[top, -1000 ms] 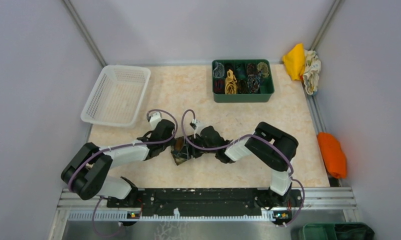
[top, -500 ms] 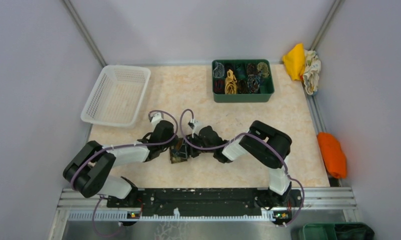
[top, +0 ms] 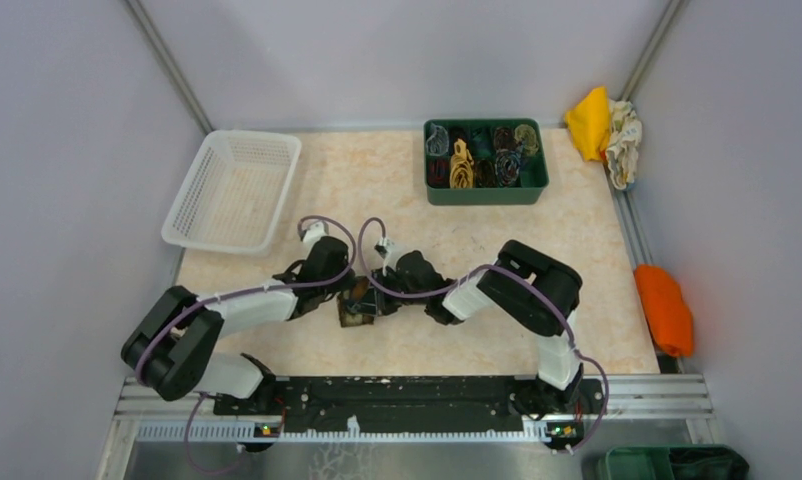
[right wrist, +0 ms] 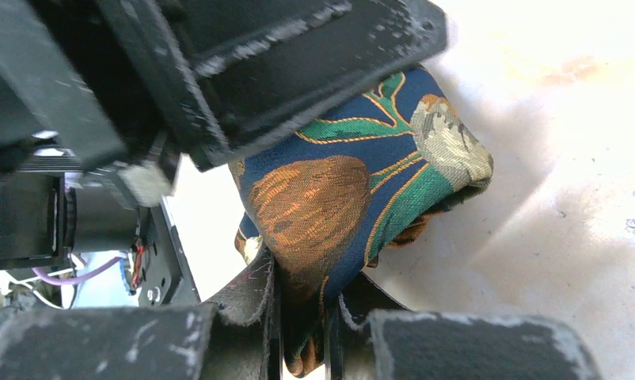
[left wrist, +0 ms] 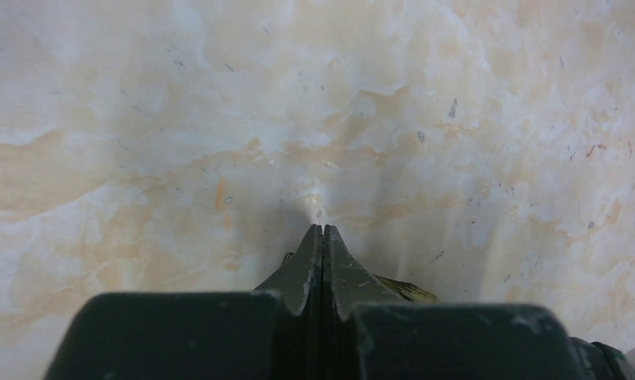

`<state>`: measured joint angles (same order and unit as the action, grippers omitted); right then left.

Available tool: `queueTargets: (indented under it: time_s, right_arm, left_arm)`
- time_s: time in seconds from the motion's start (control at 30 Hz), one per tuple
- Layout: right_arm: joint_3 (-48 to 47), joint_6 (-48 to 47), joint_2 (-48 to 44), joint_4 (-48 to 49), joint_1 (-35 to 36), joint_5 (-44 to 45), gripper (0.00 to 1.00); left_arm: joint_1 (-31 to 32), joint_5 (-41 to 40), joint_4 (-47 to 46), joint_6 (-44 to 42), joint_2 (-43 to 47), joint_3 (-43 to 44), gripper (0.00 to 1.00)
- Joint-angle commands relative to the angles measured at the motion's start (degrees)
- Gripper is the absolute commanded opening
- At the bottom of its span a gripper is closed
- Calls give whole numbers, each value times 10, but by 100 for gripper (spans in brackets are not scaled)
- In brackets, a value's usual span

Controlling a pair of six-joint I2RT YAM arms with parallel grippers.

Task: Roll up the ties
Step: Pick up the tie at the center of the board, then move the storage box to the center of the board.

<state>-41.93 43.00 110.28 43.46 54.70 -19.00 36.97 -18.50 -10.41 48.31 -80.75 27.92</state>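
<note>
While the bunched dark blue fabric tie (right wrist: pixel 338 198) lies near the front of the pale marbled table (top: pixel 397 205), your right gripper (right wrist: pixel 305 285) pinches its edge. Your left gripper (left wrist: pixel 322 233) is squeezed tight together.

Top view: tie (top: pixel 354 314) was mostly hidden under left gripper (top: pixel 347 297) and right gripper (top: pixel 374 300). Dark bin (top: pixel 667 465) at five o'clock was cut by the edge. Left wrist: only a sliver of tie showed.
</note>
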Motion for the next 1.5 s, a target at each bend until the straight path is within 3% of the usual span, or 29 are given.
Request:
queueTargets:
  time_s: [0.0,0.1,0.23,0.4,0.57,0.77,0.93,1.03,1.17,1.47]
  right_arm:
    - [-16,-38,-33,-58,1,38,0]
    - [-8,-53,-69,-93,1,73,0]
    - [-7,-80,-122,-166,1,128,0]
    - [-25,-127,-209,-283,-3,242,0]
    - [-65,-175,-288,-392,-65,306,0]
    - [-158,-231,-336,-480,-225,301,0]
    - [-233,-254,-297,-494,-364,267,0]
    - [-274,-267,-250,-491,-421,261,0]
    - [-315,-283,-195,-475,-458,261,0]
    - [-350,-274,-138,-440,-500,229,0]
  left_arm:
    - [3,-66,148,2,61,59,0]
    - [3,-141,243,31,121,96,0]
    - [4,-168,310,31,212,122,0]
    - [4,-146,288,-11,318,105,0]
    - [4,-75,218,-63,335,103,0]
    - [4,42,132,-109,234,148,0]
    - [4,98,110,-113,150,181,0]
    - [5,123,39,-114,127,166,0]
    - [5,152,-2,-130,40,211,0]
    - [5,169,-34,-169,-242,456,0]
